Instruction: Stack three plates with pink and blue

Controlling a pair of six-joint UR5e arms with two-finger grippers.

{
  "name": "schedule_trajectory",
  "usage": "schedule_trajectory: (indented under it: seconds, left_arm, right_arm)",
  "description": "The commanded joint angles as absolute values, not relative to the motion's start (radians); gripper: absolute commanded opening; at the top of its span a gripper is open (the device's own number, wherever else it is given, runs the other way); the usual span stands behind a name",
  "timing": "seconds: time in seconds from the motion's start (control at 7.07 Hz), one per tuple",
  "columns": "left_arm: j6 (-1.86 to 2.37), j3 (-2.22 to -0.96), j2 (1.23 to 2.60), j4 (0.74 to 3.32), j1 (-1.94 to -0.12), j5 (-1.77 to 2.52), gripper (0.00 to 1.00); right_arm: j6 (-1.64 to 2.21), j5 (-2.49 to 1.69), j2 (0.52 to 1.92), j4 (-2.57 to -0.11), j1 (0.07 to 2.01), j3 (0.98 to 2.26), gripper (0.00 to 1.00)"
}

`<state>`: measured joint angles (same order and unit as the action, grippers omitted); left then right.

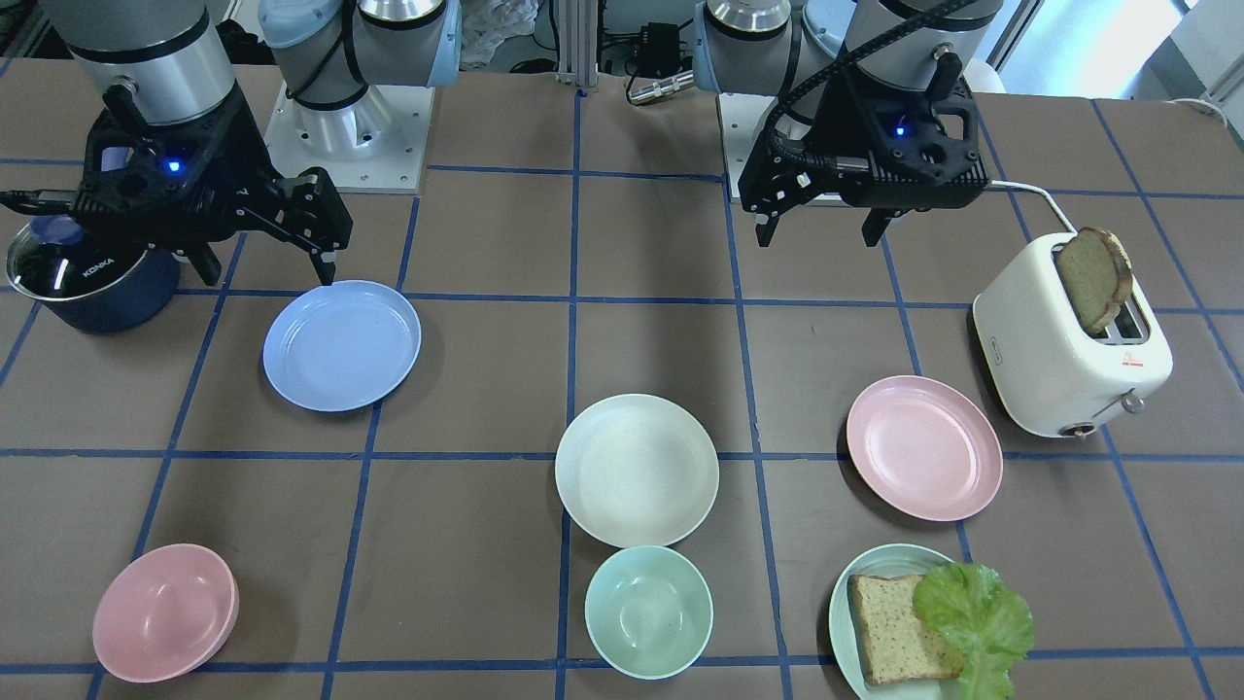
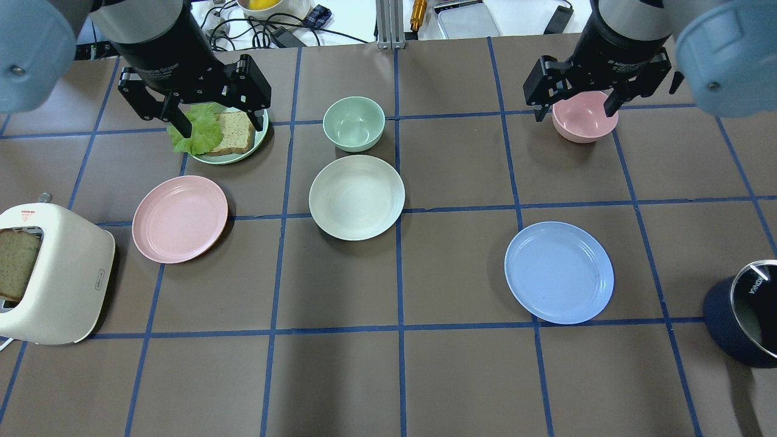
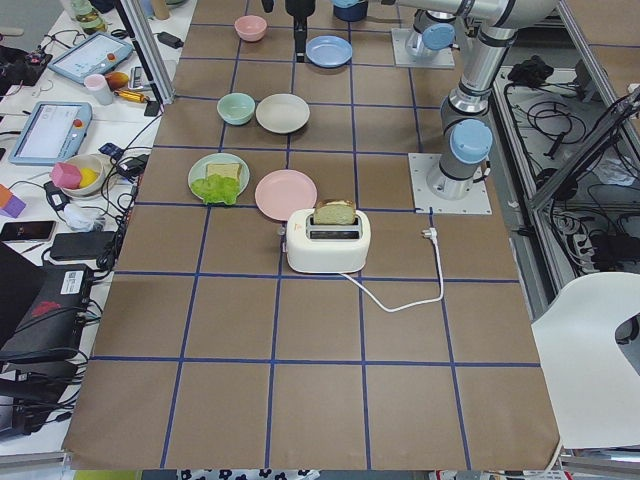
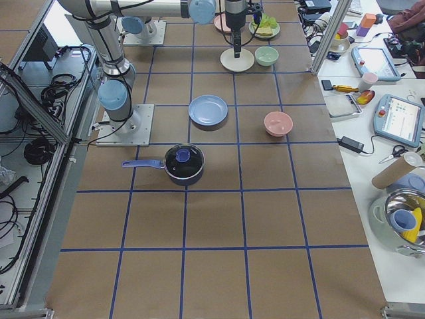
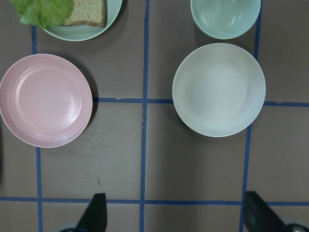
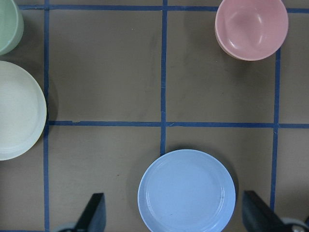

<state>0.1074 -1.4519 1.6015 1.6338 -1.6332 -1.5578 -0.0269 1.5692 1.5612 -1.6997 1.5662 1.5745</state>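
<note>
So, nothing is stacked yet: the three plates lie apart, each flat on the table (image 2: 340,376). Nearest to any fingers is the blue plate (image 6: 187,191). It sits between the two fingers of the right gripper (image 1: 269,273), a little forward of their tips and well below them.

We judge the main risk to be there. The rim is low and the plate lies flat, so a finger that comes down a bit off can slide over the edge, or lift the plate tilted and drop it. Further forward, on the side of one finger, is the pink bowl (image 6: 251,28); it must not be taken for the pink plate.

For the left gripper (image 1: 816,236), only bare table is between the fingers. The pink plate (image 5: 46,100) lies forward past one finger and the cream plate (image 5: 218,89) forward past the other. The mint bowl (image 5: 225,17) is just beside the far rim of the cream plate, so a finger reaching there can knock it. Farthest, the pale green plate (image 5: 87,33) carrying food is one more wrong target. If both grippers go to the middle together, they can meet.

Both grippers hang high over the table, each wrist turned so the fingers point straight down. The fingers are spread wide and hold nothing.
</note>
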Motion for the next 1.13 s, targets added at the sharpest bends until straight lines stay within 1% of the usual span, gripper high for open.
schedule_trajectory:
  seconds: [0.0, 0.42, 0.85, 0.99]
  left_arm:
    - [0.106, -1.453, 1.603, 1.641, -1.631, -1.557, 1.0]
    - [0.106, -1.448, 1.611, 1.641, -1.618, -1.56, 1.0]
    - [0.078, -1.459, 1.684, 1.629, -1.592, -1.566, 1.0]
    - [0.058, -1.466, 1.733, 1.621, -1.576, -1.568, 1.0]
  right_arm:
    - [-0.026, 1.569, 1.559, -1.706, 1.566, 1.574, 1.0]
    - [-0.026, 1.569, 1.56, -1.701, 1.566, 1.574, 1.0]
    - [-0.025, 1.568, 1.56, -1.703, 1.566, 1.574, 1.0]
    - [-0.026, 1.569, 1.559, -1.701, 1.566, 1.574, 1.0]
